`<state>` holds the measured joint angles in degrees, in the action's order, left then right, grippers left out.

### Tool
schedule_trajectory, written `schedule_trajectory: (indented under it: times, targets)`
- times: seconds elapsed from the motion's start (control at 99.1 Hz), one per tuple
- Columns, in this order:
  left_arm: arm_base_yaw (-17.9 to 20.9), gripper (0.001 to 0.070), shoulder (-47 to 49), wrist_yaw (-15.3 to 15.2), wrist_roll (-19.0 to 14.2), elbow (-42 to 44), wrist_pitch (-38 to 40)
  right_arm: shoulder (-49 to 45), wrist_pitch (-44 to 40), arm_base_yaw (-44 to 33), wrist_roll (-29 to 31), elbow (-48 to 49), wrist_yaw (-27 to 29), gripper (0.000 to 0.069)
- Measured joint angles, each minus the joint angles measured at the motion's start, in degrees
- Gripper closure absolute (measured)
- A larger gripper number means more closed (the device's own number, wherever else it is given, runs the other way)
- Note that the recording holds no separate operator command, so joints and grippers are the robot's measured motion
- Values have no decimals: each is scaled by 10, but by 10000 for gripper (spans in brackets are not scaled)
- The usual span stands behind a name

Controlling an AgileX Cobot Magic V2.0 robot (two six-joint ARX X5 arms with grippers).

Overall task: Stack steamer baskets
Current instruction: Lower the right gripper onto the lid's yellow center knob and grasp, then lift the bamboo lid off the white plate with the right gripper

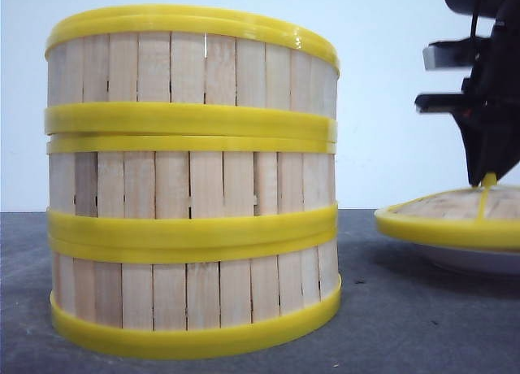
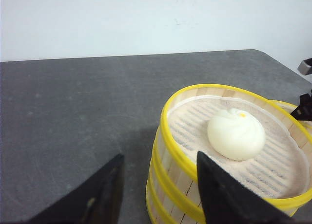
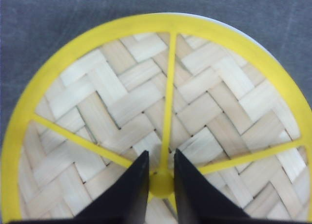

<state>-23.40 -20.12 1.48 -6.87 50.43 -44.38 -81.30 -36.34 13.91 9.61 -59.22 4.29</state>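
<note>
Pale slats and yellow rims: the steamer baskets (image 1: 192,183) stood as one three-tier stack on the dark grey table (image 1: 390,325), filling the left and middle of the front view; all three tiers were already one on another, so the stacking looked done as far as the baskets go.
Top tier: open, with a white bun (image 2: 236,134) lying on its liner, a little off centre.
Lid: the woven lid (image 3: 156,117) with its yellow rim and ribs lay to the right of the stack, apart from it, resting on a white plate (image 1: 471,260).
Key relation: the lid lay directly under the right gripper (image 3: 161,177), whose fingers stood either side of the yellow knob (image 3: 161,183); the stack's open top lay to that arm's left and higher than the lid.
Right gripper: nearly pressed together around the knob; whether the pads actually touched it I could not tell.
Left gripper (image 2: 158,185): spread wide, empty, above the table just beside the stack's wall, one finger overlapping the rim in its view.
Nearer arm: the left was nearer the stack, the right nearer the lid.
Likely step: lifting the lid to cap the stack, as a judgement only.
View differences: only the left wrist view showed the bun and the open top; only the right wrist view showed the fingers bracketing the knob; only the front view showed three tiers and the gap between stack and lid.
</note>
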Motion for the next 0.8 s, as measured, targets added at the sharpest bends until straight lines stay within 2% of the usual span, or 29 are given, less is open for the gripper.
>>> schedule_trajectory:
  times: [0.343,0.474,0.797]
  targets:
    - [0,434,0,0,0,0,0,24,-91,27,-26,-147,1,631]
    - [0,434,0,0,0,0,0,24,-118,59,-34,-217,-1,631]
    - [0,434,0,0,0,0,0,24,-143,163,-37,-364,-47,633]
